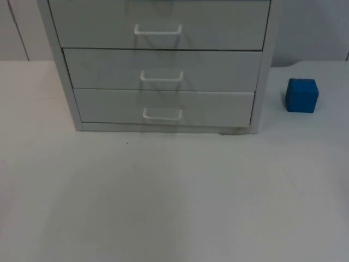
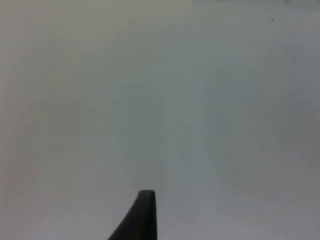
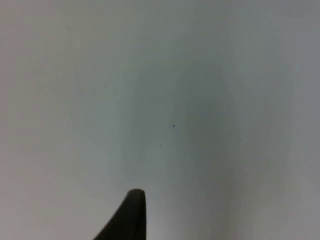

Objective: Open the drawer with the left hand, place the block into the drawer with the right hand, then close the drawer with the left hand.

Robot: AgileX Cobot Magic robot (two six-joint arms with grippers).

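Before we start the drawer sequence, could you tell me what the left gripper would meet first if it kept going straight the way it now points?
Most likely the bare white table top: the left wrist view has just that surface beyond the black fingertip. How far off it lies is unclear.

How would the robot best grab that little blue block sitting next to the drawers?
From above, I would guess, closing the right hand on two opposite flat sides of the blue block. It sits squarely on the white table, apart from the drawer cabinet, with open space all round, so its upright parallel faces suit a two-finger pinch.
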